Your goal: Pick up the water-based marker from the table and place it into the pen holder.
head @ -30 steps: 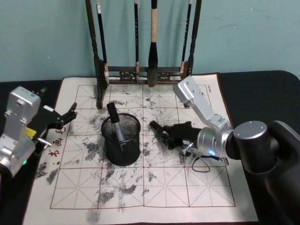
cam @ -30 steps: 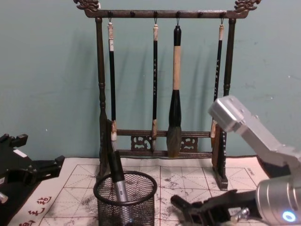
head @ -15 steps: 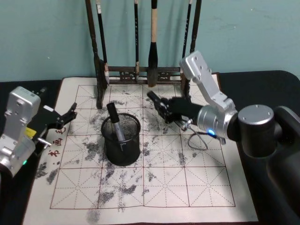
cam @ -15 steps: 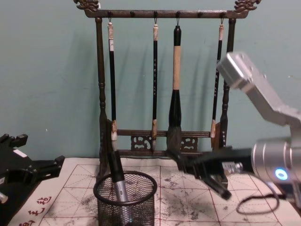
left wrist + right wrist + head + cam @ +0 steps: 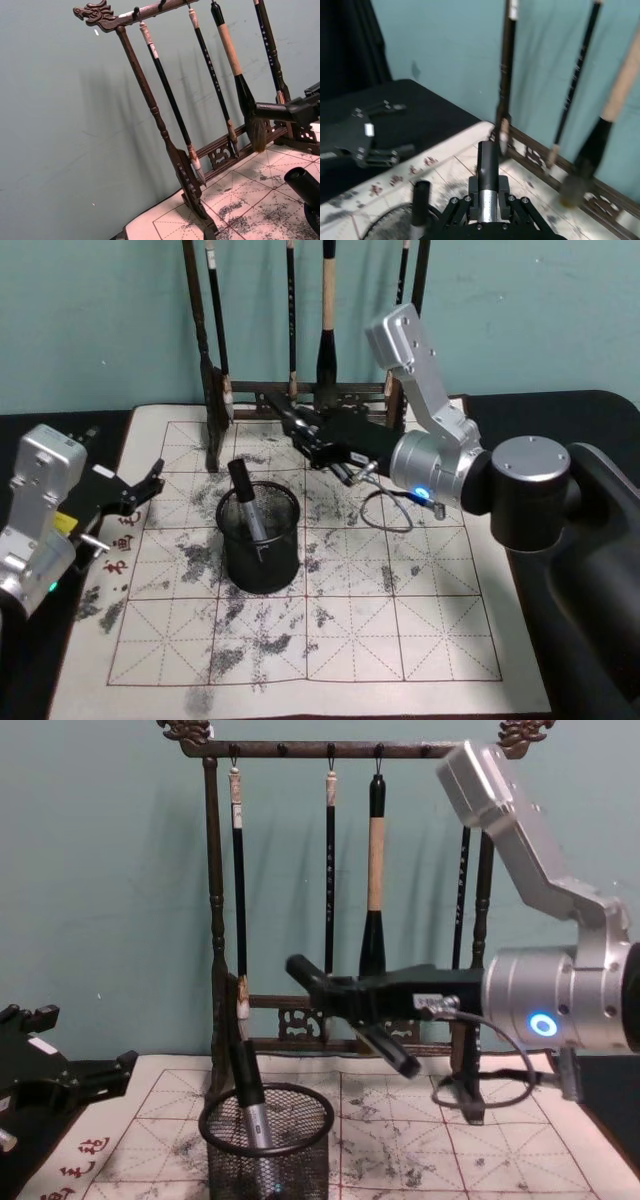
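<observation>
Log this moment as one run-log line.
phase: carry | right gripper: shut on marker, raised near pen holder | pen holder: other marker inside | left gripper: open, parked at mat left edge

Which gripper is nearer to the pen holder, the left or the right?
Right, narrowly. The right gripper, holding a marker, hangs above and behind the pen holder, toward its right. The left gripper sits low, off to the holder's left, apart from it.

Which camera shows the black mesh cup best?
The head view: the whole pen holder, one marker inside. The chest view crops its base; both wrist views catch slivers at their edges.
</observation>
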